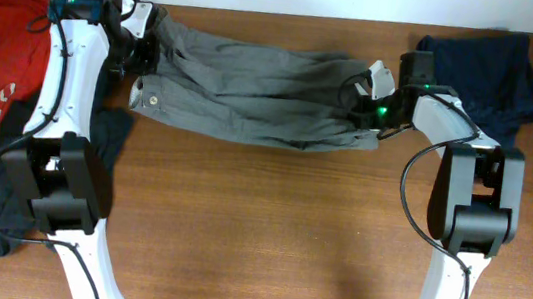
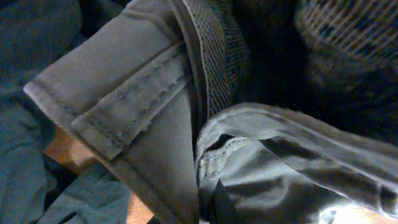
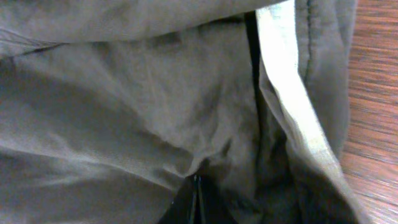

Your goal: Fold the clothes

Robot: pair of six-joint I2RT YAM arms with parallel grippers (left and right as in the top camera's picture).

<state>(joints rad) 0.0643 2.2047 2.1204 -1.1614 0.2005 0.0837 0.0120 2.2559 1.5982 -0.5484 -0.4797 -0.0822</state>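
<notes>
The grey-khaki shorts (image 1: 253, 88) are stretched lengthwise across the far middle of the table. My left gripper (image 1: 142, 57) is shut on their left end, where the waistband and a belt loop (image 2: 134, 102) fill the left wrist view around the fingertips (image 2: 214, 200). My right gripper (image 1: 366, 107) is shut on their right end. In the right wrist view the fingertips (image 3: 196, 190) pinch grey cloth (image 3: 124, 112) beside a pale lining strip (image 3: 286, 81). The red tee (image 1: 4, 49), black printed tee (image 1: 0, 190) and navy garment (image 1: 496, 75) lie aside.
The red tee and black tee are heaped at the table's left edge under and beside the left forearm. The navy garment lies at the far right corner behind the right arm. Bare wooden tabletop (image 1: 257, 229) lies in front of the shorts.
</notes>
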